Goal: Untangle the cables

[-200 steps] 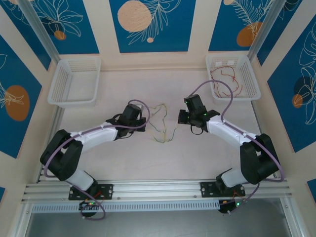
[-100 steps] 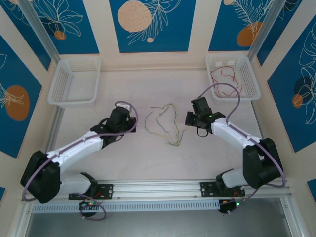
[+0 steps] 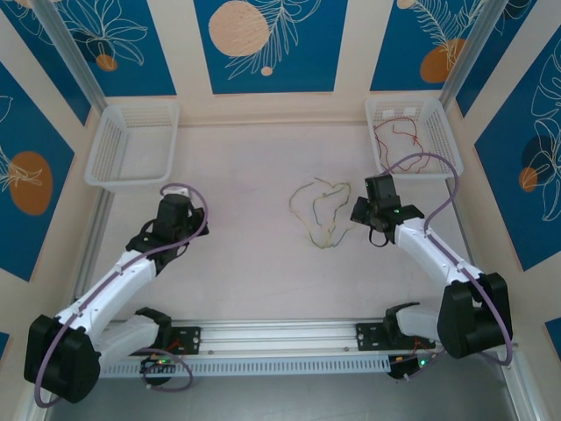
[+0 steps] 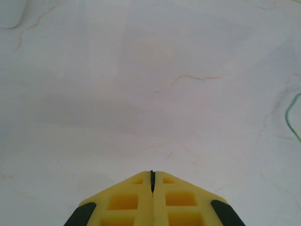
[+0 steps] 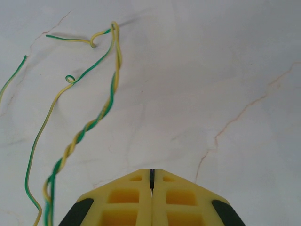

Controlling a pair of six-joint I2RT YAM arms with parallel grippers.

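Both sets of jaws read as fully closed. On the left wrist camera the left gripper [image 4: 152, 173] shows its two yellow pads [image 4: 124, 202] pressed together over bare table [image 4: 141, 84]. The right gripper [image 5: 151, 172] looks the same on its own camera, a thin dark seam between the pads, but I cannot tell whether it holds a green-and-yellow cable end. From above, the green-and-yellow cables [image 3: 319, 210] lie as one loose tangle on the table a little right of centre, just beside the right gripper [image 3: 380, 187], on its left. The right wrist camera agrees. The twisted green-and-yellow stretch [image 5: 89, 125] runs up from the lower left corner, close alongside the left pad, then splits into loops ahead and to the left. I cannot tell whether the wire touches the finger at the bottom edge. The left gripper [image 3: 175, 203] sits well apart from the tangle, on the left half of the table, and its camera catches a short arc of green wire [image 4: 292, 113] at the far right edge. The red cables [image 3: 401, 139] lie inside the right basket [image 3: 444, 132] at the far right corner. The left basket [image 3: 110, 180] stands at the far left corner.
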